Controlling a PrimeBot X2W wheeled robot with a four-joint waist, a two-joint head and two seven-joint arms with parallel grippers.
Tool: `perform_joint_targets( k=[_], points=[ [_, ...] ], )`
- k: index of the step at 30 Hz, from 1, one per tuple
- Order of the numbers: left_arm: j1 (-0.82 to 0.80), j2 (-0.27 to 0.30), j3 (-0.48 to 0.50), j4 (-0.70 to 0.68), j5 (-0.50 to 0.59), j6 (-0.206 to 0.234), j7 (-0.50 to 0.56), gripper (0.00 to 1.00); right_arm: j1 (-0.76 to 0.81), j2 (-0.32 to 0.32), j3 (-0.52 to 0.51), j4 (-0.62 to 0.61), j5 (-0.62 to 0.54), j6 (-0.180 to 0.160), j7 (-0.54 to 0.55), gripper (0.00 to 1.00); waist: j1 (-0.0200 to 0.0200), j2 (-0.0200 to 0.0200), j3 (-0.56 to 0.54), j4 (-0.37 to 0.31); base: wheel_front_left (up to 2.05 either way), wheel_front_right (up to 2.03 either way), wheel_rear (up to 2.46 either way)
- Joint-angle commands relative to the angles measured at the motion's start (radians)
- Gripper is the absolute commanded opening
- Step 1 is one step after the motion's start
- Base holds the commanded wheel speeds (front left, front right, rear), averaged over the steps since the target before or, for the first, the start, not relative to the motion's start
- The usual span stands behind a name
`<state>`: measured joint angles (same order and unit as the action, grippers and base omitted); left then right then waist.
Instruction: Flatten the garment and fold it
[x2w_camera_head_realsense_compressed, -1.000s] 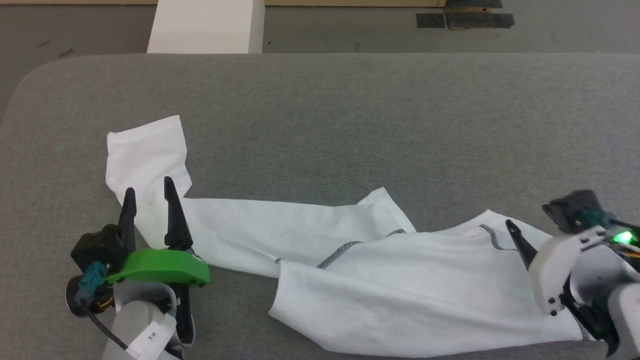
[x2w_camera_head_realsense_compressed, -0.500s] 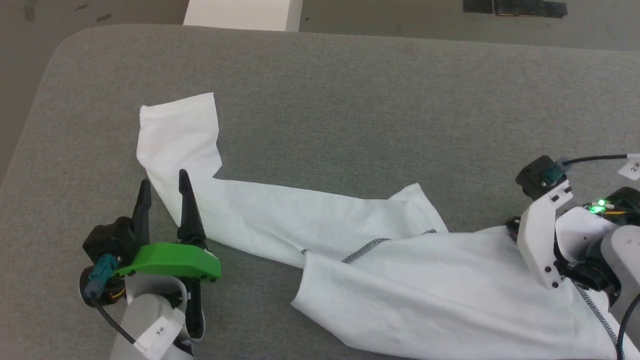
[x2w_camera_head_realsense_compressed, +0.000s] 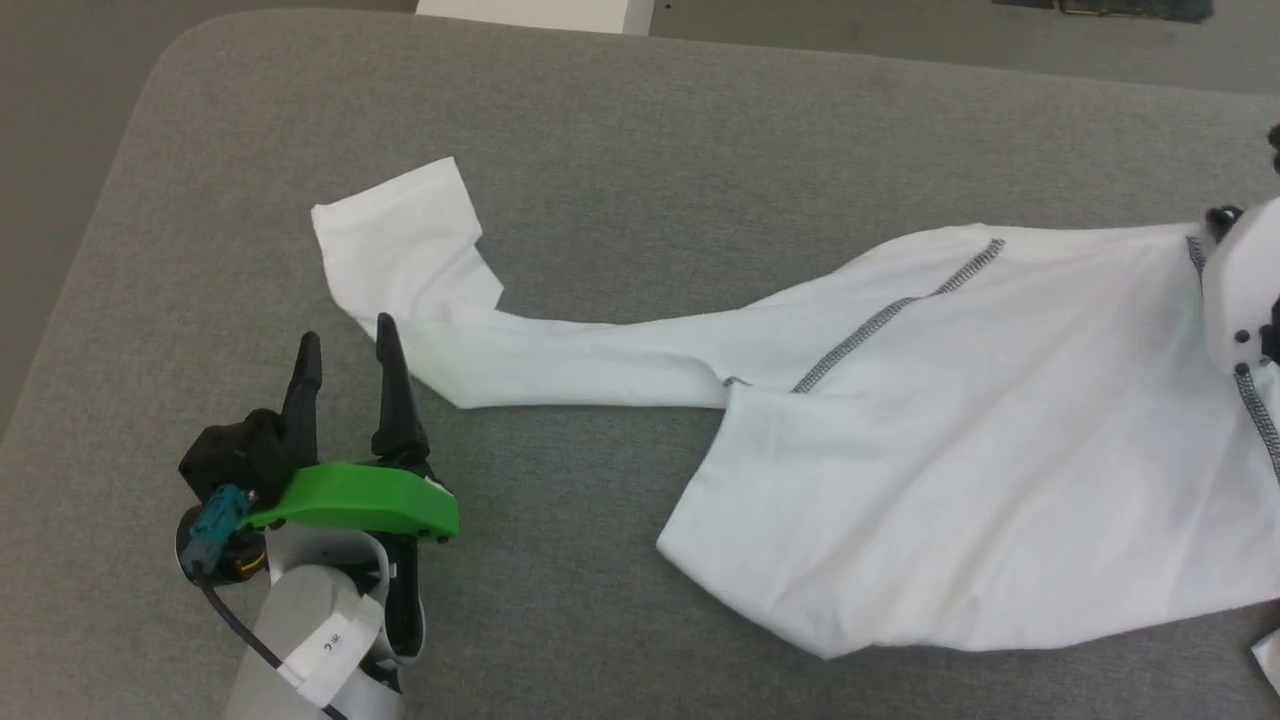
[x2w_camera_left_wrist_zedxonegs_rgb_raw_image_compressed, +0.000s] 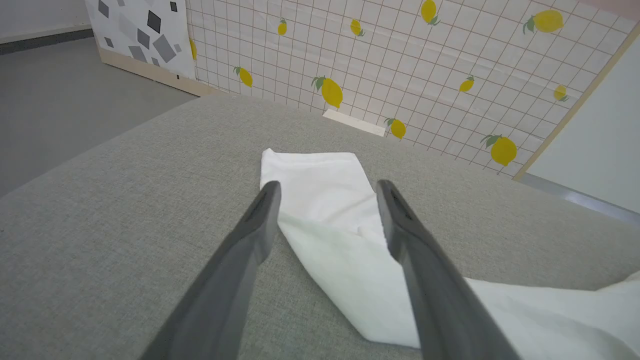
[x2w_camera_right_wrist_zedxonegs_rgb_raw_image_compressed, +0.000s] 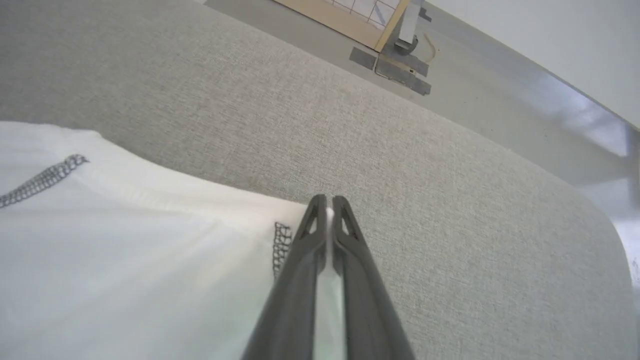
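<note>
Pinching garment (x2w_camera_head_realsense_compressed: 960, 450) at far right edge, beside zigzag seam, with right gripper (x2w_camera_right_wrist_zedxonegs_rgb_raw_image_compressed: 325, 201), closed flat on the cloth. Hovering left gripper (x2w_camera_head_realsense_compressed: 347, 332) spread wide, empty, at near edge of sleeve (x2w_camera_head_realsense_compressed: 400, 240), pointing toward cuff; contact unclear. Lying on grey bench (x2w_camera_head_realsense_compressed: 640, 140), long axis left–right: body right, sleeve trailing left. Probably calls for left, the nearer arm, closing on sleeve end, then pulling away from right along that axis.

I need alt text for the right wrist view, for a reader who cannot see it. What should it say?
The right gripper, jaws shut, pinches the edge of the white garment beside a patch of grey zigzag stitching. The garment lies on a grey fabric surface, with floor beyond.
</note>
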<state>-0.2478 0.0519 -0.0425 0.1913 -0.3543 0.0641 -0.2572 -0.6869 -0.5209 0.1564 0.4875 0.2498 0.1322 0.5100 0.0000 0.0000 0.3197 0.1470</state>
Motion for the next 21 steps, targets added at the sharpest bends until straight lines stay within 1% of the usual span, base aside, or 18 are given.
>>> perform_joint_targets(
  k=[1,2,3,6,10,12,15,18,21],
  points=[
    [-0.014,-0.002,-0.001,0.002,-0.008,0.007,-0.005,1.0,-0.007,0.023,-0.017,0.025,-0.017,-0.002,-0.008,0.0,0.0,0.0,0.006,0.012,0.0,0.0,0.0],
    [-0.014,-0.002,-0.002,0.002,-0.01,0.008,-0.005,1.0,-0.003,0.039,-0.031,0.037,-0.024,-0.002,-0.01,0.36,0.0,0.0,0.005,0.013,0.0,0.0,0.0],
    [-0.014,-0.002,-0.003,0.003,-0.011,0.008,-0.005,1.0,0.005,0.055,-0.046,0.051,-0.03,-0.002,-0.011,1.0,0.0,0.0,0.005,0.013,0.0,0.0,0.0],
    [-0.011,-0.002,0.001,0.009,-0.008,0.006,-0.005,1.0,0.023,0.085,-0.073,0.062,-0.038,-0.002,-0.046,1.0,0.0,0.0,-0.001,0.007,0.0,0.0,0.0],
    [-0.007,-0.002,0.001,0.009,-0.001,0.001,-0.005,1.0,0.082,0.138,-0.154,0.024,-0.035,-0.002,-0.156,1.0,0.0,0.0,-0.03,-0.014,0.0,0.0,0.0],
    [-0.004,-0.002,-0.002,0.011,0.005,-0.006,-0.005,1.0,0.134,0.167,-0.189,-0.022,-0.041,-0.002,-0.221,1.0,0.0,0.0,-0.049,-0.028,0.0,0.0,0.0],
    [-0.003,-0.002,-0.021,0.016,0.021,-0.017,-0.005,1.0,0.239,0.226,-0.225,-0.129,-0.029,-0.002,-0.324,1.0,0.0,0.0,-0.083,-0.062,0.0,0.0,0.0],
    [-0.017,-0.002,-0.057,0.036,0.039,-0.036,-0.005,1.0,0.357,0.28,-0.227,-0.25,-0.033,-0.002,-0.405,1.0,0.0,0.0,-0.109,-0.102,0.0,0.0,0.0],
    [-0.058,-0.001,-0.1,0.07,0.059,-0.056,0.004,1.0,0.455,0.328,-0.214,-0.349,-0.05,-0.002,-0.459,1.0,0.0,0.0,-0.12,-0.143,0.0,0.0,0.0]
  ],
)
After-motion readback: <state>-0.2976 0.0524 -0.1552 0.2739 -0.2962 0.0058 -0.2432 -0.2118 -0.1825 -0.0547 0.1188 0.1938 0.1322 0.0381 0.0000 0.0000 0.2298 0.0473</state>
